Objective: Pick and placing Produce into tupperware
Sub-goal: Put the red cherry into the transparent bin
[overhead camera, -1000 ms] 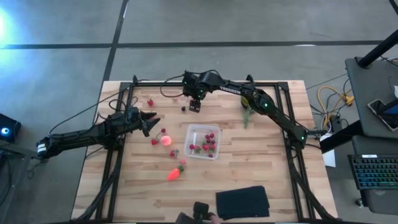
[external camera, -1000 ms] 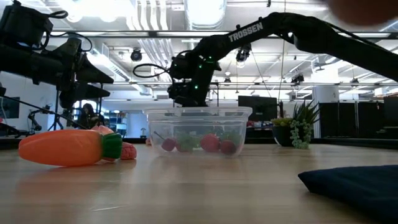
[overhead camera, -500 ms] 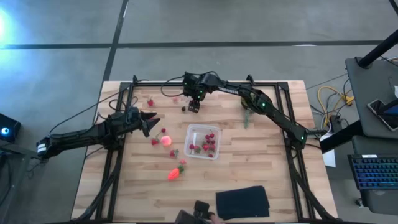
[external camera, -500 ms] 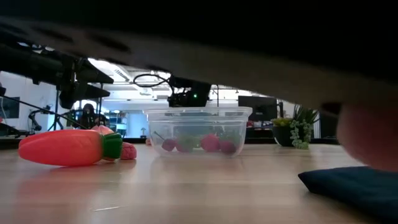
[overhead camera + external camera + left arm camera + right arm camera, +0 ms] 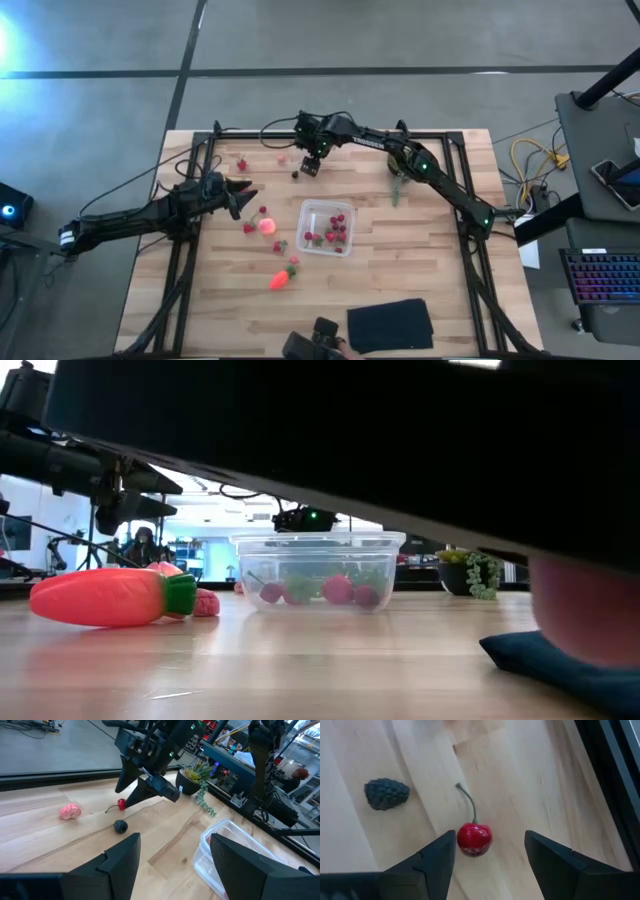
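Note:
In the right wrist view, my right gripper (image 5: 487, 855) is open, one finger on each side of a red cherry (image 5: 474, 838) lying on the wood, touching nothing. A dark blackberry (image 5: 386, 794) lies beside it. From above, this gripper (image 5: 311, 166) hangs near the far edge. The clear tupperware (image 5: 327, 227) stands mid-table with several red berries inside. The pink-orange fruit (image 5: 267, 225) and the carrot (image 5: 280, 278) lie to its left. My left gripper (image 5: 245, 190) waits open, left of the fruit.
Loose berries (image 5: 242, 165) dot the table's left half. A spiky potted plant (image 5: 397, 165) stands far right and a black cloth (image 5: 390, 324) lies at the near edge. A person's hand (image 5: 585, 615) and a large dark blurred object cover much of the low view.
My right gripper has come down toward the table behind the tupperware. A dark blurred object and a person's hand have moved in front of the low camera.

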Controlling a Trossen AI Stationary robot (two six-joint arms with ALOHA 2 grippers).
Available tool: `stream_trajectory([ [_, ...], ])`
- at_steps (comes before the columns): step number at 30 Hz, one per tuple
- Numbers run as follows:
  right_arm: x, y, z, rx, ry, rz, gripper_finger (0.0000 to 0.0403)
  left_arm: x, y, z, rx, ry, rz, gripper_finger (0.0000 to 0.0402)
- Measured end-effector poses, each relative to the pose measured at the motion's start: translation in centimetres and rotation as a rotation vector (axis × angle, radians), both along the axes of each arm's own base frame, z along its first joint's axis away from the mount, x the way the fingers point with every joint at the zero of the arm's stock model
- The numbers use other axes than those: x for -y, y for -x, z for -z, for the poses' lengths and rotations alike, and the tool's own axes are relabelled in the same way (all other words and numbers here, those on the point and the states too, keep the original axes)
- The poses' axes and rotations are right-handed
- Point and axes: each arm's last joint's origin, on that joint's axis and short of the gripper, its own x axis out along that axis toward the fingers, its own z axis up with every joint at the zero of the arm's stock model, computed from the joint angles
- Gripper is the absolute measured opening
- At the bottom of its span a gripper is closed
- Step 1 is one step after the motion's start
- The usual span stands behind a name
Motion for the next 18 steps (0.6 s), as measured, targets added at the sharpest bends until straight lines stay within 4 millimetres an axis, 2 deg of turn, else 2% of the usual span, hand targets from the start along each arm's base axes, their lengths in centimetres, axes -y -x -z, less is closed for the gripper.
stream_trajectory([
  [18,0.14,0.08,0.65,0.025,-0.056,0.026,0.0221,0.00,0.00,0.00,0.000,0.000,0.000,0.0226],
])
